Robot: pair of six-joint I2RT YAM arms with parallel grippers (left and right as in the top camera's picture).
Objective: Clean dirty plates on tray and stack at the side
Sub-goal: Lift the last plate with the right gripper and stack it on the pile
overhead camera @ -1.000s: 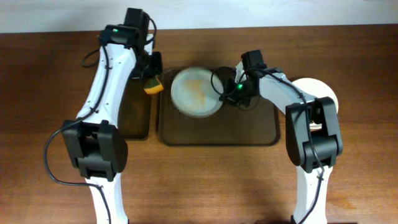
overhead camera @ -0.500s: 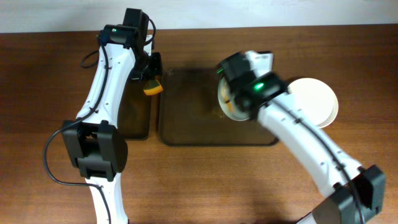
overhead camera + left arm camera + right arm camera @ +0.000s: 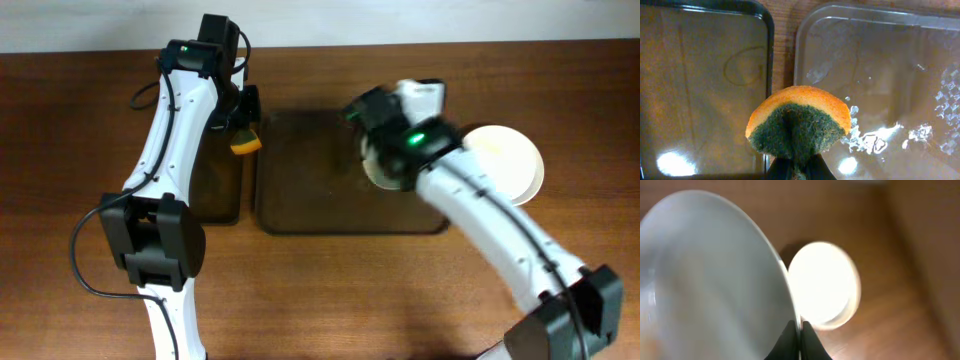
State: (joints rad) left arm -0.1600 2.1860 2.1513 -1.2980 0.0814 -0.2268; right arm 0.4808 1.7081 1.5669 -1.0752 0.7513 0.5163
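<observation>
My right gripper (image 3: 800, 329) is shut on the rim of a white plate (image 3: 710, 275) and holds it tilted in the air. In the overhead view this plate (image 3: 378, 172) hangs over the right part of the dark brown tray (image 3: 310, 190), mostly hidden by the arm. A white stacked plate (image 3: 510, 160) lies on the table right of the tray; it also shows in the right wrist view (image 3: 824, 284). My left gripper (image 3: 797, 169) is shut on an orange and green sponge (image 3: 797, 122) over the gap between the two trays. The sponge also shows in the overhead view (image 3: 245, 141).
A narrower black tray (image 3: 215, 185) lies left of the brown tray; it shows in the left wrist view (image 3: 705, 75) beside the wet, glossy brown tray (image 3: 875, 75). Bare wooden table (image 3: 330, 290) lies in front.
My right arm has lifted the plate off the left-middle of the brown tray and carried it right, toward the plate beside the tray. The left arm and sponge have not moved.
</observation>
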